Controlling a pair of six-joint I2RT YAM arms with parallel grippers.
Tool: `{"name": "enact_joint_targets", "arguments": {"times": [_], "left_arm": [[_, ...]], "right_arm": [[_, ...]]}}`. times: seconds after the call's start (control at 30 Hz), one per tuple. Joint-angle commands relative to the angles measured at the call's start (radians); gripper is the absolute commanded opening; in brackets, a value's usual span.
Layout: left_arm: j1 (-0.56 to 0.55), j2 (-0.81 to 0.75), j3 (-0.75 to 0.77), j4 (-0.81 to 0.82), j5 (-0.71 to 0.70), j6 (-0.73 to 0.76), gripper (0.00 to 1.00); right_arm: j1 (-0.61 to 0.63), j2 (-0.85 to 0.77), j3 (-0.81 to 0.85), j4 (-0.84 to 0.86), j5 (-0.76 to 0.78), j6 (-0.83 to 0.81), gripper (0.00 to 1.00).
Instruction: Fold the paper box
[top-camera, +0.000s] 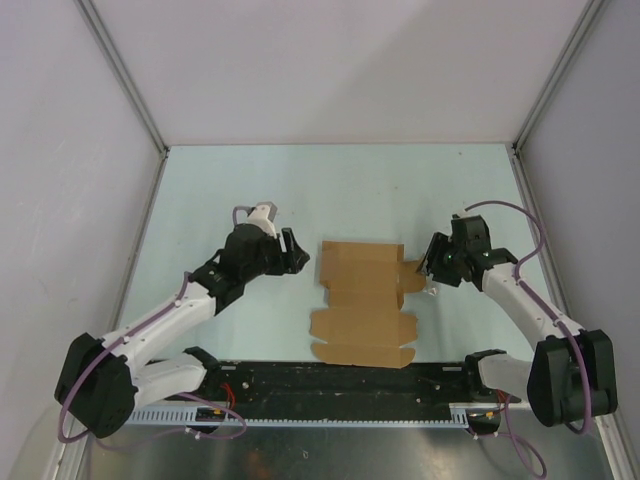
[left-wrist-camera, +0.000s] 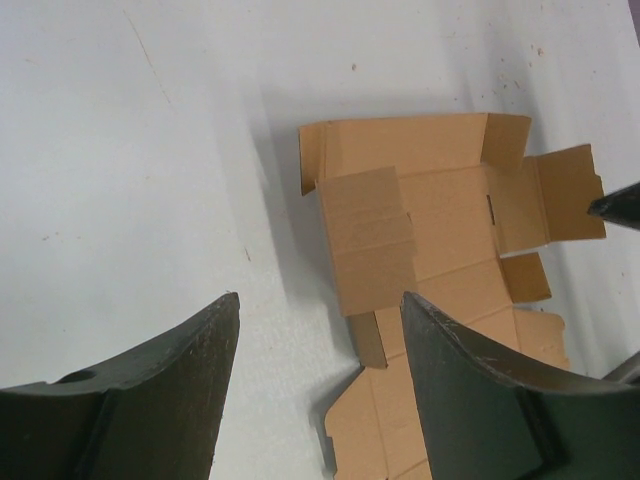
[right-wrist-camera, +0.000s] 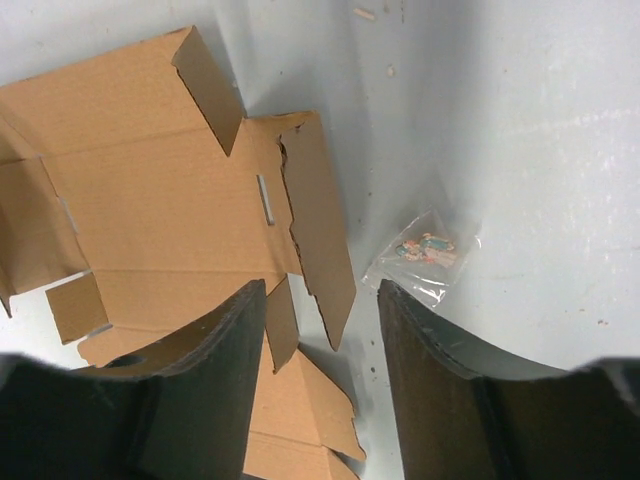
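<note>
Left pincer (top-camera: 292, 252) spread wide, gripping nothing, poised just beside the left edge of the paper box (top-camera: 365, 300). Right pincer (top-camera: 425, 265) spread as well, empty, straddling from above a side flap on the box's right edge; touching that flap or not, impossible to tell.

Close to the right pincer: tiny clear plastic scrap (right-wrist-camera: 425, 250) with a colourful bit inside, flat on the worktop (top-camera: 350, 190), near the flap but apart from the cardboard. A few crumbs (right-wrist-camera: 365, 12) farther out. Pale walls (top-camera: 60, 150) on three sides, well apart from both arms.

Now the box: lies mid-worktop between the two arms. Plain brown die-cut sheet, unfolded, creases and a slot showing. Mostly flat; far corner flap tilted up, left-hand panel folded over onto the sheet, small tabs jutting along the near edge.
</note>
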Motion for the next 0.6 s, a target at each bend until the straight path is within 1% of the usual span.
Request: {"name": "enact_joint_targets", "arguments": {"times": [0.0, 0.03, 0.1, 0.13, 0.23, 0.33, 0.57], "left_arm": [[0.006, -0.041, -0.033, 0.008, 0.034, -0.021, 0.70], [0.004, -0.045, -0.036, 0.010, 0.036, -0.023, 0.70], [0.006, -0.052, -0.045, 0.008, 0.037, -0.029, 0.70], [0.006, -0.055, -0.045, 0.010, 0.037, -0.028, 0.70], [0.004, -0.059, -0.052, 0.010, 0.040, -0.028, 0.70], [0.006, -0.058, -0.059, 0.010, 0.040, -0.029, 0.70], [0.006, -0.038, -0.067, 0.013, 0.025, -0.026, 0.70]], "right_arm": [[-0.004, 0.014, 0.033, 0.073, 0.010, -0.049, 0.50], [-0.004, 0.030, 0.032, 0.079, 0.009, -0.048, 0.43], [-0.001, 0.045, 0.032, 0.087, 0.001, -0.045, 0.36], [0.002, 0.057, 0.033, 0.090, 0.003, -0.043, 0.29], [0.025, 0.059, 0.026, 0.096, 0.019, -0.034, 0.21], [0.063, 0.048, 0.018, 0.101, 0.042, -0.013, 0.18], [0.163, 0.001, -0.005, 0.092, 0.091, 0.041, 0.17]]}}
